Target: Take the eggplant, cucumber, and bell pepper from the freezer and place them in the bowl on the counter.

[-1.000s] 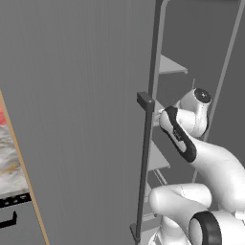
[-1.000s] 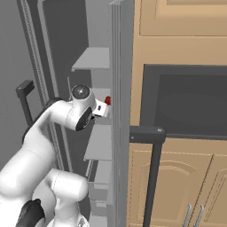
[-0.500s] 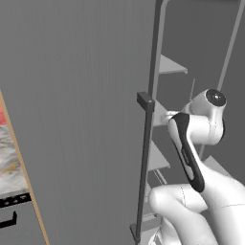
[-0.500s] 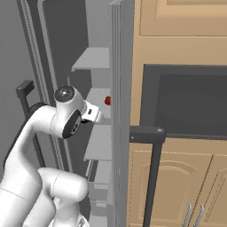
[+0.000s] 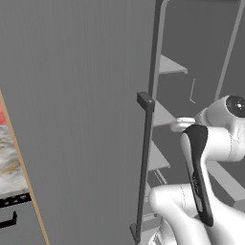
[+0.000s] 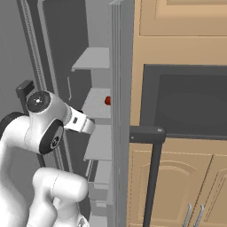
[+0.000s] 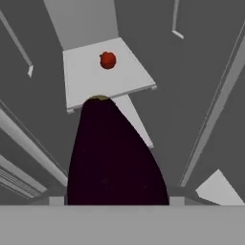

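Gripping the eggplant (image 7: 112, 158), jaws closed on it inside the freezer (image 6: 116, 111) | pepper (image 7: 108, 60) sat on a shelf (image 7: 91, 79) beyond

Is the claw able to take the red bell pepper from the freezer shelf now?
Probably not. The claw is shut on the eggplant, so it has no free grip. The bell pepper lies unobstructed on the shelf.

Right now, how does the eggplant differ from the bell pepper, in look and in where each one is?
The eggplant is dark purple, almost black, and long; the bell pepper is bright red and round. The eggplant sits right at the tool, off any shelf, apparently held; the bell pepper rests on a light grey freezer shelf beyond it. Both are smooth vegetables.
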{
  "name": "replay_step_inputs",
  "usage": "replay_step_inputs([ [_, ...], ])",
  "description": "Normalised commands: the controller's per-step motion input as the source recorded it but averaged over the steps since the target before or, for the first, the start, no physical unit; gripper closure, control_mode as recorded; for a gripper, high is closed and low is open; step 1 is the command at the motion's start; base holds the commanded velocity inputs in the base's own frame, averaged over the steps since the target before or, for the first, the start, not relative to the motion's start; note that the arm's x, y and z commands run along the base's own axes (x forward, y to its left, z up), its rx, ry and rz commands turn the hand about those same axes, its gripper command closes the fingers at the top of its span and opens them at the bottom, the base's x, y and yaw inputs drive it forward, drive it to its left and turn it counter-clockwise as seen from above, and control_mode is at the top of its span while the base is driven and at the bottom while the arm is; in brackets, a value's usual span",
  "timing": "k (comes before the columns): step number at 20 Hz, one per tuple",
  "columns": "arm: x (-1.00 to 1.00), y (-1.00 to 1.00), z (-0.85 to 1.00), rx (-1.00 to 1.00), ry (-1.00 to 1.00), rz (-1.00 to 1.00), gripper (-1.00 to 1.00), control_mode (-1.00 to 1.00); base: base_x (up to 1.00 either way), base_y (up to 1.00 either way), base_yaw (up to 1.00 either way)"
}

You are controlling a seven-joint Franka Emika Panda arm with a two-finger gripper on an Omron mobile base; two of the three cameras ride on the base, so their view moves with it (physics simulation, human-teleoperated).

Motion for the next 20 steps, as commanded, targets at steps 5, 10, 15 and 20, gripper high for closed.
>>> replay_step_inputs([
  [5, -0.70, 0.02, 0.53, 0.00, 0.00, 0.00, 1.00, -1.00, 0.00, 0.00, 0.00],
  [10, -0.65, 0.10, 0.52, 0.00, 0.00, 0.00, 1.00, -1.00, 0.00, 0.00, 0.00],
  [15, -0.56, 0.26, 0.54, -0.02, 0.02, 0.00, 1.00, -1.00, 0.00, 0.00, 0.00],
  [20, -0.49, 0.43, 0.50, -0.03, 0.10, 0.00, 1.00, -1.00, 0.00, 0.00, 0.00],
])
